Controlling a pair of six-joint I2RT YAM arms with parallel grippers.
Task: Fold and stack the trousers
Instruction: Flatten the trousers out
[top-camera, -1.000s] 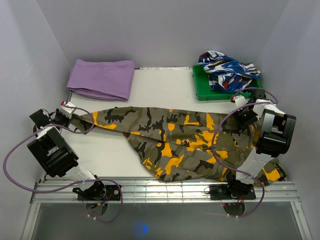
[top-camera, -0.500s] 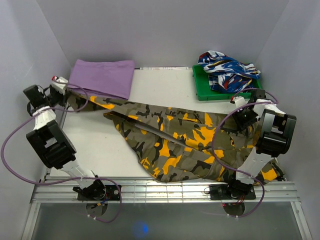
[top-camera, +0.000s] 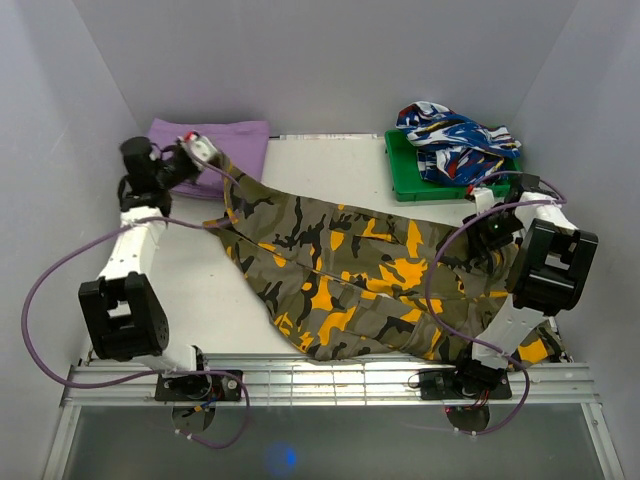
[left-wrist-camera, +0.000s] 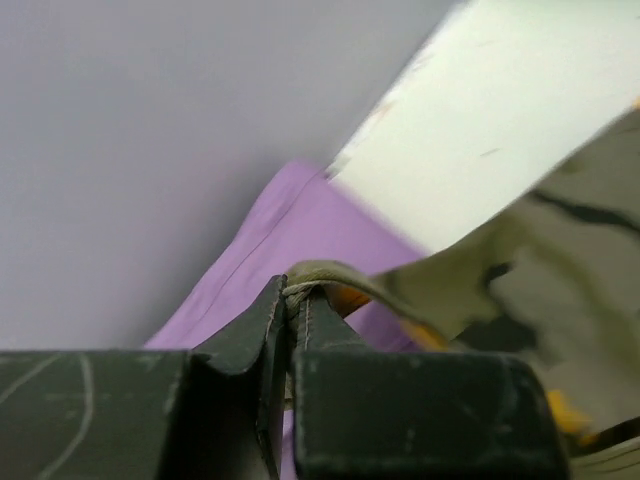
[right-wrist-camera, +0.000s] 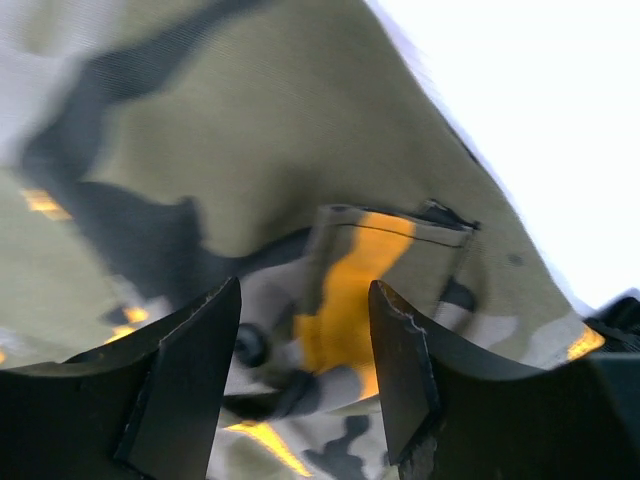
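Note:
The camouflage trousers (top-camera: 350, 280) lie spread across the middle and right of the table. My left gripper (top-camera: 205, 150) is shut on the hem of one trouser leg and holds it raised at the back left, over the purple cloth (top-camera: 240, 135). In the left wrist view the hem (left-wrist-camera: 310, 275) is pinched between the shut jaws, with the leg (left-wrist-camera: 540, 260) stretching off to the right. My right gripper (top-camera: 487, 205) is open at the right side, just above the trousers' waist. In the right wrist view its fingers (right-wrist-camera: 400, 370) straddle a pocket flap (right-wrist-camera: 370, 270) without touching it.
A folded purple cloth (left-wrist-camera: 290, 240) lies at the back left corner. A green tray (top-camera: 405, 170) at the back right holds a crumpled blue, white and red garment (top-camera: 455, 135). White walls close in on three sides. A metal rail (top-camera: 320, 375) runs along the near edge.
My left gripper has lifted the trouser leg end and swung it from the left table edge towards the back and right, over the purple cloth. The right gripper has barely moved.

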